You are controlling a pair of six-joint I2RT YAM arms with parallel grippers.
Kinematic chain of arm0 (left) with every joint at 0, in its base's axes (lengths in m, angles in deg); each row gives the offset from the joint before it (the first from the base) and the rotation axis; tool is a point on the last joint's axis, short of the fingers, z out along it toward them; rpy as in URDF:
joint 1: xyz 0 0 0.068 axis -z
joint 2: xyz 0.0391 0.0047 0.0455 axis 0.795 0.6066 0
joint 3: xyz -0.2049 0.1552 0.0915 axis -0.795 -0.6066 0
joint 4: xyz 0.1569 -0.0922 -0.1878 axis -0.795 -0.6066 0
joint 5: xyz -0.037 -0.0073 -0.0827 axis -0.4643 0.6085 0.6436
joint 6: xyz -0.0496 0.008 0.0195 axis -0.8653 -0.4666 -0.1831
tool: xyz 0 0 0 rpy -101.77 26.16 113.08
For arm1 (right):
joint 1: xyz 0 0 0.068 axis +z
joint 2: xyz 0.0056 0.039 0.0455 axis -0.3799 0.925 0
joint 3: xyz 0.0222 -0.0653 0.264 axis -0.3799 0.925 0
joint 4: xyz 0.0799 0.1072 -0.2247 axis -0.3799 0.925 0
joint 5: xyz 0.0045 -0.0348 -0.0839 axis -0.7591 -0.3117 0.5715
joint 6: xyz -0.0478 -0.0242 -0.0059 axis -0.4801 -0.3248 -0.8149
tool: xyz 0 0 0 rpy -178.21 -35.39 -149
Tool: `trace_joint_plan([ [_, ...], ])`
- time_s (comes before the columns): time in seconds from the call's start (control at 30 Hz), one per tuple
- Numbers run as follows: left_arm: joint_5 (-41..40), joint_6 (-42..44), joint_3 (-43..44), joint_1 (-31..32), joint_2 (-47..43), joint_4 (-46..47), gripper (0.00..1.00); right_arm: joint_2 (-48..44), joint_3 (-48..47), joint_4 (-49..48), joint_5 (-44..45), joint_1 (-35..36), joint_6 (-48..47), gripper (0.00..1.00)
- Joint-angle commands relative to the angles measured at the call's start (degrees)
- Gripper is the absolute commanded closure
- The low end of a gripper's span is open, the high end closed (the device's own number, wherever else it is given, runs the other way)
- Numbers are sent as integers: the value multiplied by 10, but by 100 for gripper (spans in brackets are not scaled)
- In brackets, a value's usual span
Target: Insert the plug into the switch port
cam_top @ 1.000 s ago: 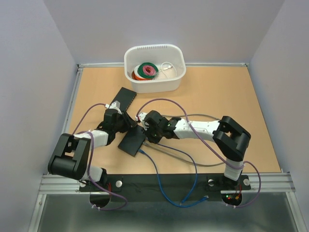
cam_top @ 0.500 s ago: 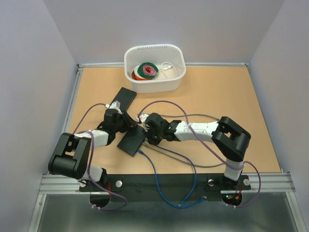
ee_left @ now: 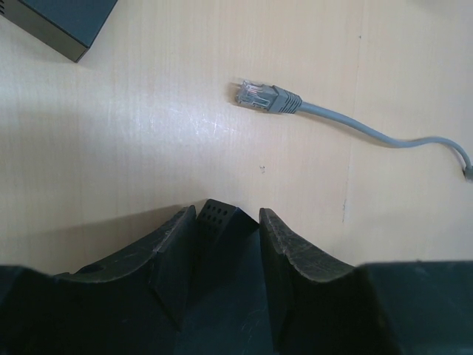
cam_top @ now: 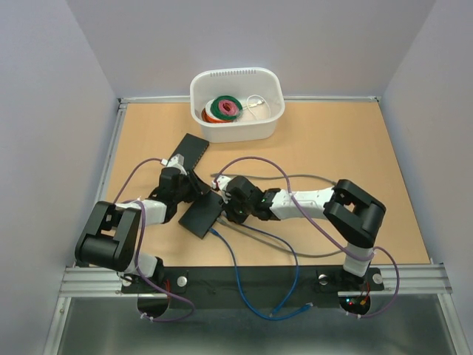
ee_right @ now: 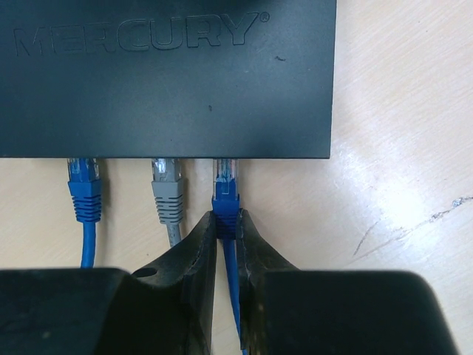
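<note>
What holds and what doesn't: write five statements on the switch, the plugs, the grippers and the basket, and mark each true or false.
1. The right gripper is shut on a blue plug at the switch edge. True.
2. A grey plug and a second blue plug sit beside it at that edge. True.
3. The switch top reads CISCO. False: it reads MERCURY.
4. The left gripper holds the loose grey plug. False: that plug lies on the table, apart from the fingers, which clamp the switch's corner.
5. The white basket is empty. False: coloured rolls lie in it.
</note>
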Motion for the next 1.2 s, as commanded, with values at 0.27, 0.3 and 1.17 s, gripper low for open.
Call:
trace_joint_plan([
  [0.27, 51, -10, -26, 21, 5, -27, 51, -70, 16, -153, 63, 7, -2, 100],
  [0.3, 50, -10, -26, 21, 5, -27, 51, -76, 16, -153, 64, 7, -2, 99],
  [1.17, 53, -17, -36, 32, 4, -26, 51, -16, 70, -246, 62, 6, 35, 99],
])
